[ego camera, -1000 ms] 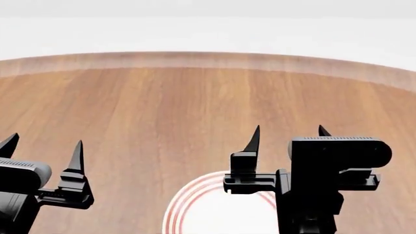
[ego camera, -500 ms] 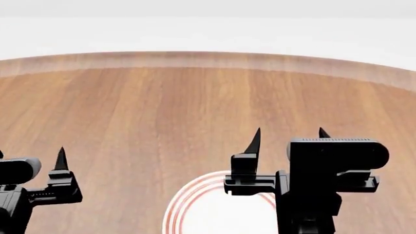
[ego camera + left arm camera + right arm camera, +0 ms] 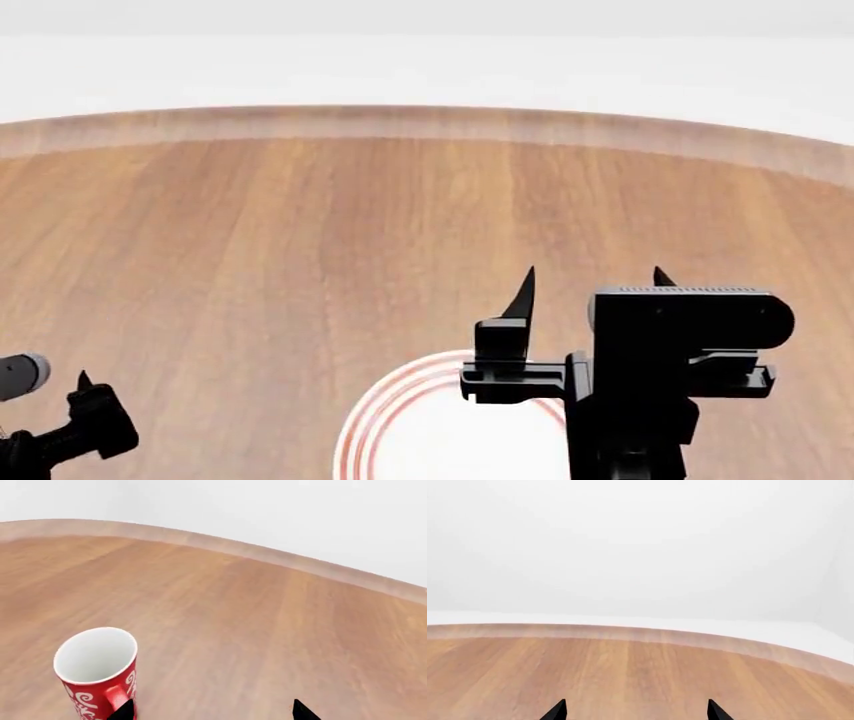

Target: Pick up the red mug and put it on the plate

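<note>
Red mug (image 3: 97, 672): glossy cylinder, red outside with white swirling pattern, smooth white inside with nothing in it; it stands upright on the table, its red handle turned toward the left gripper, just beside one fingertip.
Left gripper (image 3: 212, 711): two black pointed fingertips spread wide apart, nothing between them; the mug sits outside the gap, off to one finger's side. In the head view only one tip and part of the body show at the lower left corner (image 3: 83, 420).
Right gripper (image 3: 593, 282): black, angular, with slim tapering fingers standing well apart and holding nothing.
Plate (image 3: 400, 425): round, flat, white with thin concentric red rings at the rim; it lies under and just behind the right gripper, partly hidden by it.
Table (image 3: 334, 220): warm brown wood grain, matte, with a paler curved edge.
</note>
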